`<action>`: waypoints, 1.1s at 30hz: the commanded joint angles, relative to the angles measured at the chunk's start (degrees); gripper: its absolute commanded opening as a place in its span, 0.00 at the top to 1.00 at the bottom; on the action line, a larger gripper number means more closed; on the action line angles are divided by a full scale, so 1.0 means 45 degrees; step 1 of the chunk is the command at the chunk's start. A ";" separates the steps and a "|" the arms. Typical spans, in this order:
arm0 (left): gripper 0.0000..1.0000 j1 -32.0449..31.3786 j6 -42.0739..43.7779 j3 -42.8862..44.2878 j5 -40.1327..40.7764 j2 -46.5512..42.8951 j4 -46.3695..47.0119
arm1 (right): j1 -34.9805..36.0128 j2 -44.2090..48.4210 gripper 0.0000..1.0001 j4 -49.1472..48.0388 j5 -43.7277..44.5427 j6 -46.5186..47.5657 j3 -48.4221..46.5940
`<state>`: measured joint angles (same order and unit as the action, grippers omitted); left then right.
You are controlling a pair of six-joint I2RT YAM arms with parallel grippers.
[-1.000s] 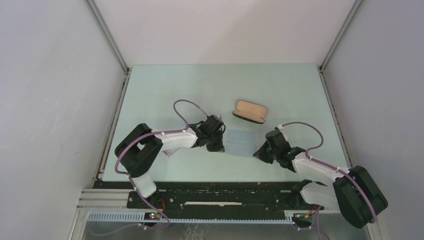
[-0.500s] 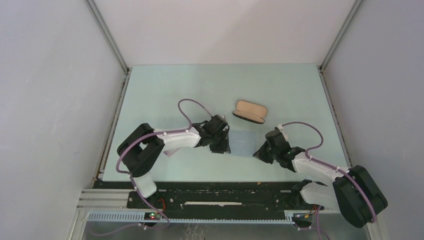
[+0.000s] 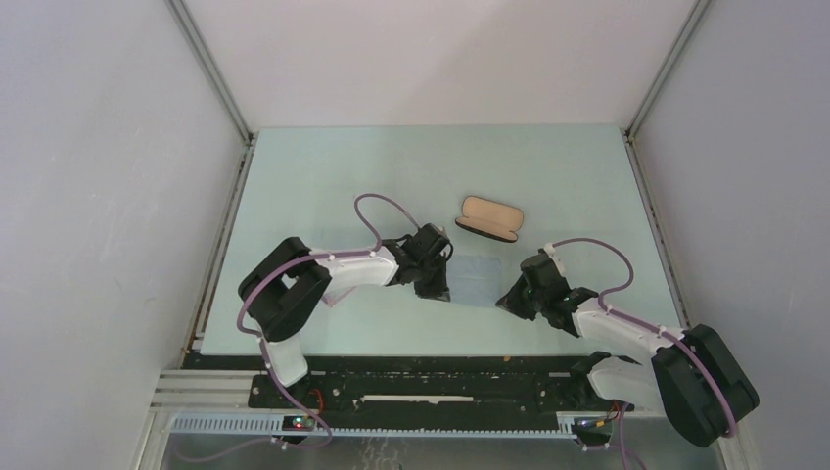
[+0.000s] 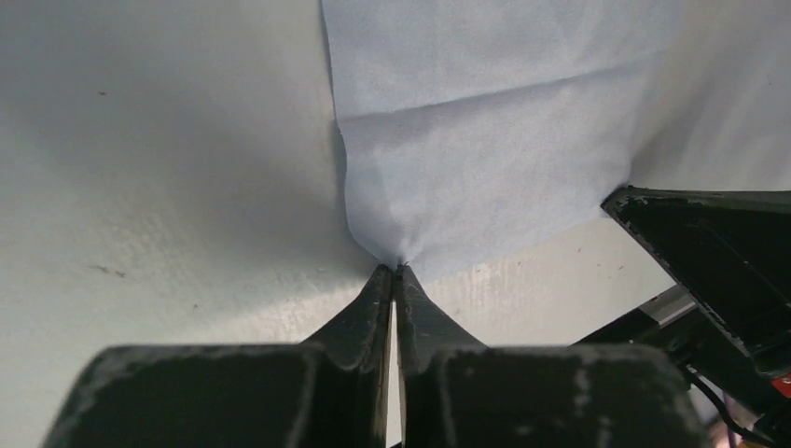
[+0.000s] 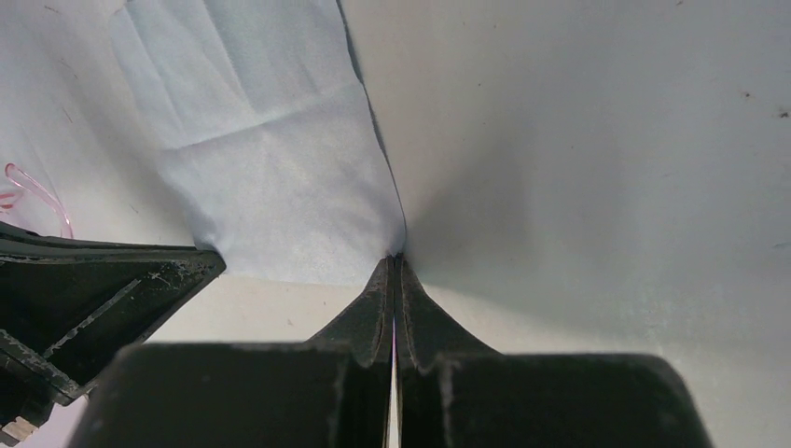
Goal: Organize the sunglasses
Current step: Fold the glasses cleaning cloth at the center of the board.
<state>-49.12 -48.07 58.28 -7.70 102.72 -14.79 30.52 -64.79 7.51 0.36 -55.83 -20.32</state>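
Two corners of the cloth are clamped, by left pincer and right pincer; lift together, keep it taut.

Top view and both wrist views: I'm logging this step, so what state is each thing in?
cloth: lying spread out, two near corners pinched.
case: open, tan lining showing.
sunglasses: mostly hidden; folded or not, cannot tell.
left tool: shut on one cloth corner.
right tool: shut on the other cloth corner.
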 commanded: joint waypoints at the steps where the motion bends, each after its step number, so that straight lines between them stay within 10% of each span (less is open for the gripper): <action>1: 0.98 -0.0046 0.0104 0.0647 0.0521 -0.0152 -0.0410 | -0.0070 0.0284 1.00 0.0109 0.0160 0.0220 -0.0368; 33: 1.00 0.1069 0.0836 0.2704 -0.0142 0.0005 -0.0984 | -0.1325 -0.0411 1.00 -0.0446 -0.0717 0.1095 -0.1755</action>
<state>-45.12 -46.02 66.04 -6.81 102.65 -18.74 25.41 -65.21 7.42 -2.31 -52.73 -25.23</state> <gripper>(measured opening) 0.005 0.006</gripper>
